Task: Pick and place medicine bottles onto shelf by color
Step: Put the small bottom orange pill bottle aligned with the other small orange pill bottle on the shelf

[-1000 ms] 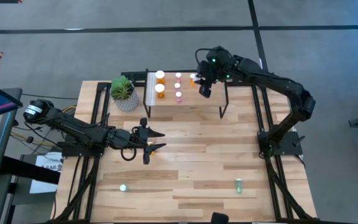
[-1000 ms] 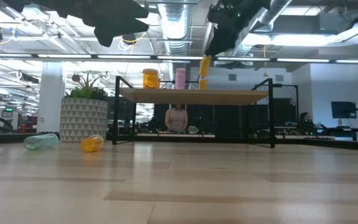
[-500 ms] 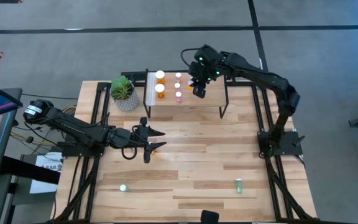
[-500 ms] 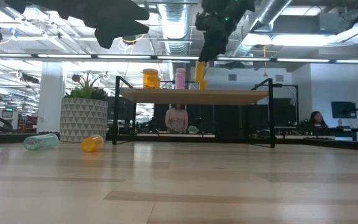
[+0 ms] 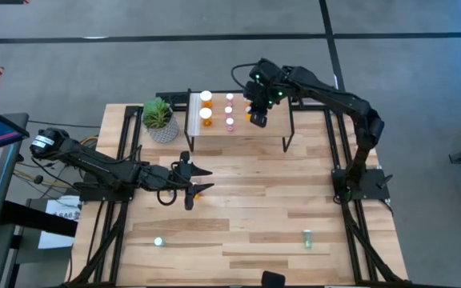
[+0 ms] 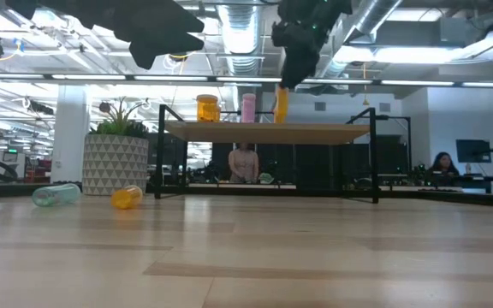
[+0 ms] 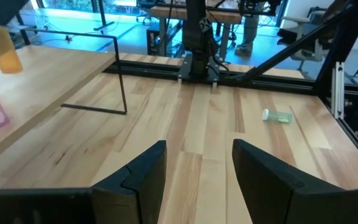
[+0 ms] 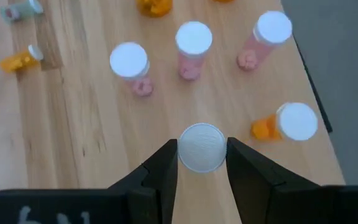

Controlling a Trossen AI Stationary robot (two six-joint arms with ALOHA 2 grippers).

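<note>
My right gripper (image 5: 256, 116) hangs over the shelf (image 5: 266, 132), shut on a small orange bottle (image 6: 280, 104). On the shelf stand two larger orange bottles (image 5: 206, 114), three pink ones (image 8: 193, 46) and a small orange one (image 8: 288, 122) on its base. My left gripper (image 5: 205, 180) stays open above the table's left middle, with nothing between its fingers (image 7: 145, 177). On the tabletop, lying on their sides, are a small orange bottle (image 6: 127, 198) and two green ones (image 5: 307, 238) (image 5: 158, 241). My right gripper pinches the orange bottle's white cap (image 8: 202, 147) between its two fingers, one on each side. The fingers come from above, slanting down. The bottle hangs below them, nearly upright, its bottom (image 6: 279, 120) just over the shelf board; I cannot tell whether it touches.
A potted plant (image 5: 160, 120) stands at the shelf's left end. The shelf's right half is bare wood. A person (image 6: 245, 162) sits in the room beyond the table.
My right gripper has sunk a little over the shelf and tipped further downward, carrying the orange bottle, which stays close above the shelf board near the pink bottles.
</note>
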